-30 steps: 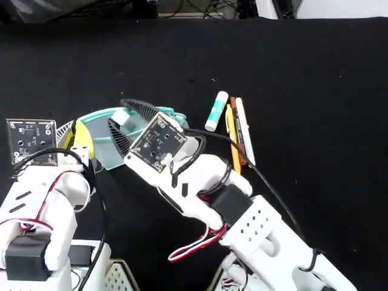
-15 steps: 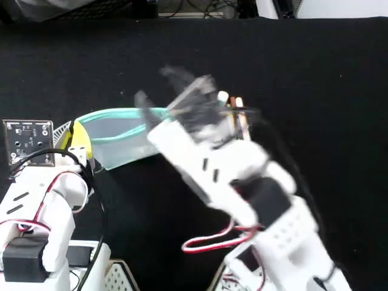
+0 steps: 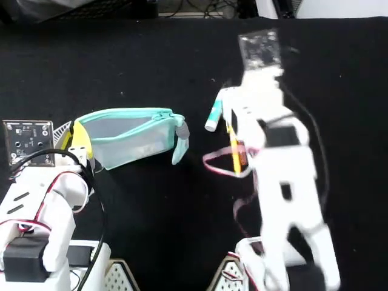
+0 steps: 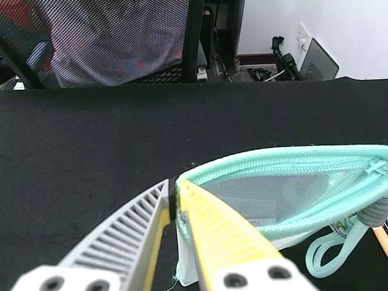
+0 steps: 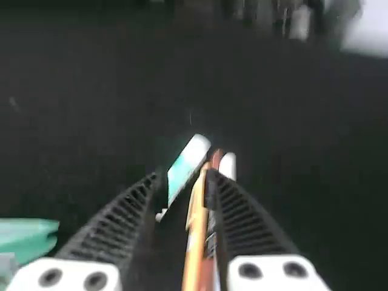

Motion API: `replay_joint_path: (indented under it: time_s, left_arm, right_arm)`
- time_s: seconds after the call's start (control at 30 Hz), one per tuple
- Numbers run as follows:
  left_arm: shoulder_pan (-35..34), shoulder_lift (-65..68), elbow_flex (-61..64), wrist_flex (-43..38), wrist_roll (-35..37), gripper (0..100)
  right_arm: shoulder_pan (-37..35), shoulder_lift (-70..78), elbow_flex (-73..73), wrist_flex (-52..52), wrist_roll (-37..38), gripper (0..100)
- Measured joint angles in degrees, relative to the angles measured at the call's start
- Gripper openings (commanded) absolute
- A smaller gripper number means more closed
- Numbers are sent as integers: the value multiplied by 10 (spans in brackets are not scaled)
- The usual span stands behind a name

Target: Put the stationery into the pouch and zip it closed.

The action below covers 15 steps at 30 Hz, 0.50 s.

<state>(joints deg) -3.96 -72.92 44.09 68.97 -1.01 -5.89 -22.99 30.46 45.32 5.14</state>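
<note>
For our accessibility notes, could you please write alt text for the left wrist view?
The left gripper has its fingers closed on one end of a teal mesh pouch lying on a black table; the pouch's loop trails off its far end. A mesh chair stands behind the table.

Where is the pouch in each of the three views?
High view: the pouch lies left of centre, one end in the left gripper.
Left wrist view: pinched in that gripper, stretching away from it.
Right wrist view: a green corner beside the right gripper.
High and right wrist share the green-white stick.
</note>
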Motion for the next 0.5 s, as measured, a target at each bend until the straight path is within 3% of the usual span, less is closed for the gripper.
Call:
replay_joint_path:
  time_s: [0.27,0.5]
  left_arm:
    - [0,0,0,0,0,33]
    - [0,0,0,0,0,33]
  right_arm:
    - [1,315,-95,0,-31,142]
    - [-13,438,-197,30,-59,142]
